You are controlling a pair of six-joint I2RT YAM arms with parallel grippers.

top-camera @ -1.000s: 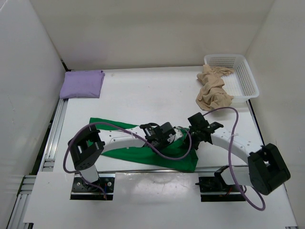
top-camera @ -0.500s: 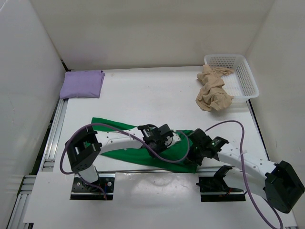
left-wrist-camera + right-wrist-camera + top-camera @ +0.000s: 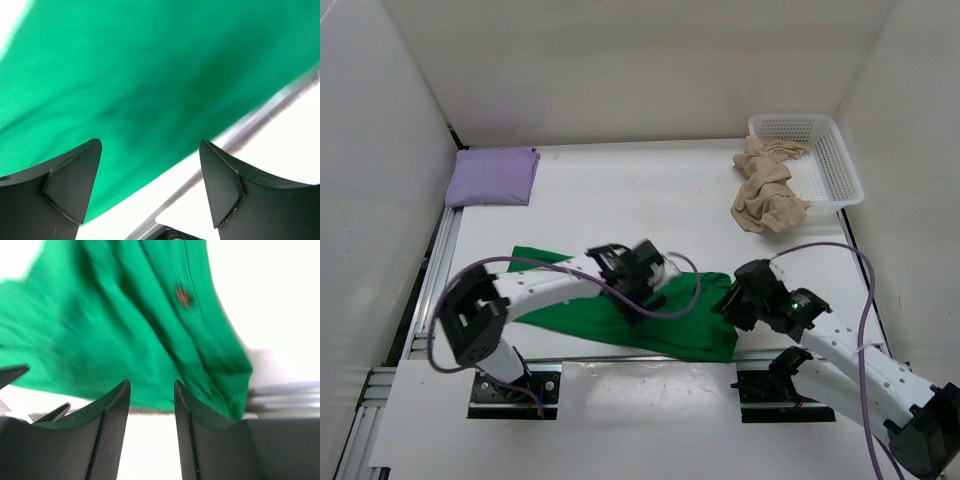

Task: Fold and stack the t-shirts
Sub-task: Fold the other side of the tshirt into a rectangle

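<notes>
The green t-shirt (image 3: 670, 332) lies partly folded at the 6 o'clock edge of the table (image 3: 620, 200). The left gripper (image 3: 150, 143) is spread wide and the right gripper (image 3: 151, 383) less so; neither pinches anything. The folding seems unfinished, and the next move probably needs a pinch on the shirt's 3 o'clock end.

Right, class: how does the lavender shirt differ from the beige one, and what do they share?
The lavender shirt is folded into a neat flat rectangle; the beige shirt is a crumpled heap. The lavender shirt lies alone at the far left corner of the table; the beige shirt spills out of the white basket at the far right. Both are plain cloth, lying untouched.
</notes>
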